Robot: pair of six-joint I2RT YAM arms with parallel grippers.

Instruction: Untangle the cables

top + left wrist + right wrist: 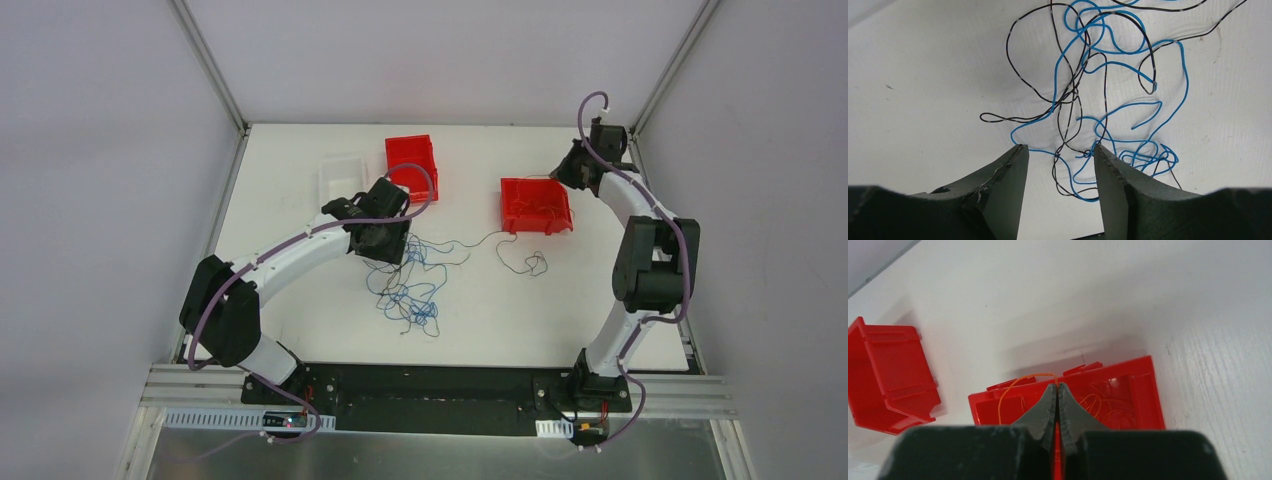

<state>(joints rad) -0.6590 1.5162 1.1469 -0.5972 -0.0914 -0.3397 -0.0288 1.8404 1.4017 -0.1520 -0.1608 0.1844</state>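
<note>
Cables (408, 292) on white table (500, 325) (grey walls (100, 150))

There were two red bins: one bin (412, 162) just beyond the left gripper (1058, 150), the other bin (536, 205) directly ahead of the right gripper (1058, 386). One white tray (343, 178) sat beside the first bin. The cables (410, 290) showed three colours; the tangled strands could not be counted.
</note>
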